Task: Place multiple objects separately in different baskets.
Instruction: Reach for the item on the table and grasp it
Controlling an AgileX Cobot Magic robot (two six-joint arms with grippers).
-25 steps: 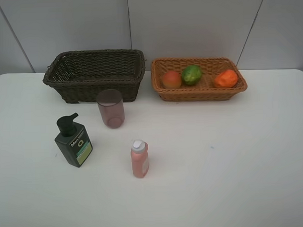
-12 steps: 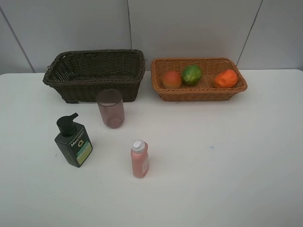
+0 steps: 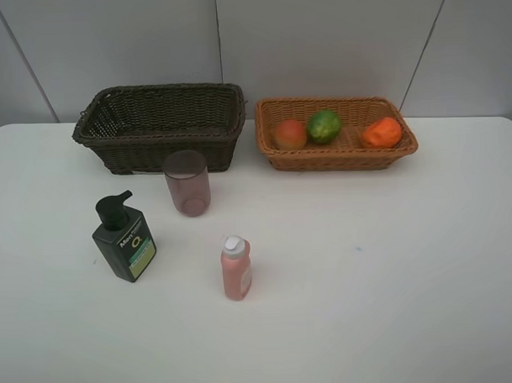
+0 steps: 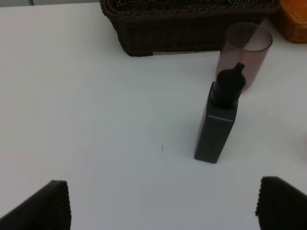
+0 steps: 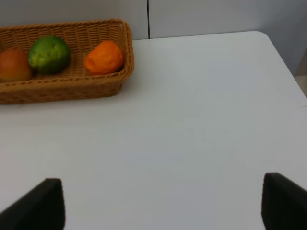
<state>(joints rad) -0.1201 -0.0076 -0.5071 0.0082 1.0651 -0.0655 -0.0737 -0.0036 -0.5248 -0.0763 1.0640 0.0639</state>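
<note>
The dark brown basket (image 3: 159, 126) stands at the back left, the light tan basket (image 3: 336, 155) at the back right. In the tan basket lie the peach (image 3: 290, 133), the green fruit (image 3: 323, 126) and the orange (image 3: 381, 132). The mauve cup (image 3: 187, 183), the dark green pump bottle (image 3: 123, 238) and the pink bottle (image 3: 236, 269) stand on the table. Neither gripper shows in the high view. The left gripper (image 4: 160, 203) is open and empty, short of the pump bottle (image 4: 221, 120). The right gripper (image 5: 160, 203) is open and empty over bare table.
The white table (image 3: 393, 262) ends at a grey panelled wall behind the baskets. The table's right edge and corner show in the right wrist view (image 5: 283, 62). The cup (image 4: 243, 52) stands just in front of the dark basket (image 4: 187, 28).
</note>
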